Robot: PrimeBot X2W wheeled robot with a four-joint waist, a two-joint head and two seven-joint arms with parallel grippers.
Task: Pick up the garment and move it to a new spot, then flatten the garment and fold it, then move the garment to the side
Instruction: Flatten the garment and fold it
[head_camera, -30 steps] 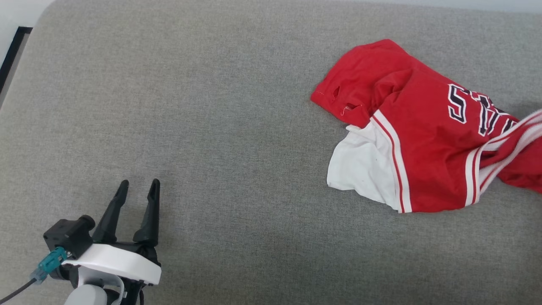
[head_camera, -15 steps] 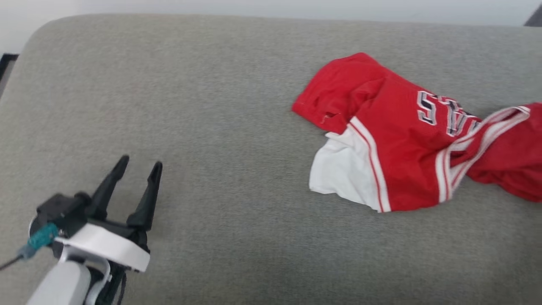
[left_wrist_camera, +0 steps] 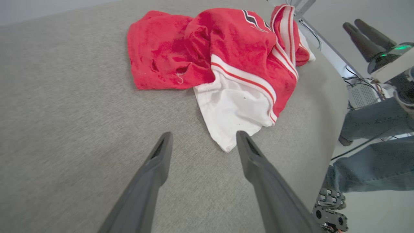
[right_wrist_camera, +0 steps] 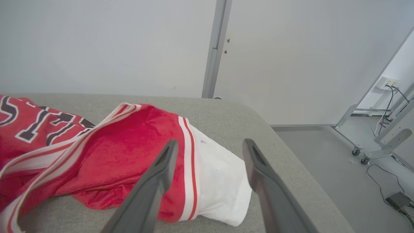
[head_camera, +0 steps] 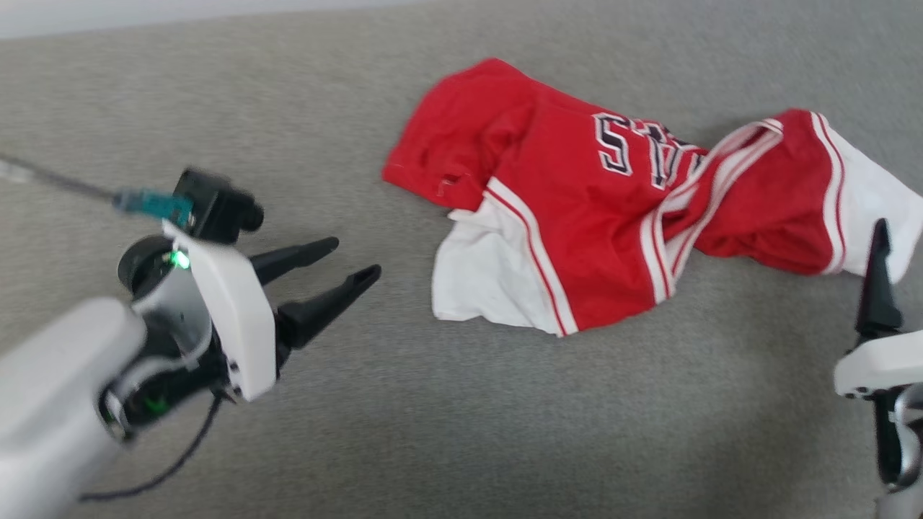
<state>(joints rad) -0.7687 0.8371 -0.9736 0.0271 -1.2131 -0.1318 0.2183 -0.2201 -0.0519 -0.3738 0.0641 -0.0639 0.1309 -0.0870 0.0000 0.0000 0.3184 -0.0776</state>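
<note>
The garment point(head_camera: 577, 216) is lying crumpled on the grey woven surface point(head_camera: 505, 432), toward its right edge. Its long axis is running left to right across the robot's front. It is a soft red jersey knit, bunched and twisted at the middle, where a red-and-white striped trim point(head_camera: 670, 223) is crossing over the black, white-outlined lettering point(head_camera: 634, 144). One white sleeve end point(head_camera: 490, 288) is spreading flat at the near left, and the other point(head_camera: 865, 187) is draping close to the surface's right edge. The left pincer point(head_camera: 355, 257) is hanging released and empty, its fingers pointing right at the nearer sleeve end, close to it but apart from it. The right pincer point(right_wrist_camera: 210, 142) is also standing wide and holding nothing, its fingers framing the right sleeve end in the wrist view. It is hovering well above the cloth. The right arm is looking nearer to the cloth. Limp fabric like this is likely to sag and slide, so each sleeve end is offering a fair pinch point for spreading it flat.
</note>
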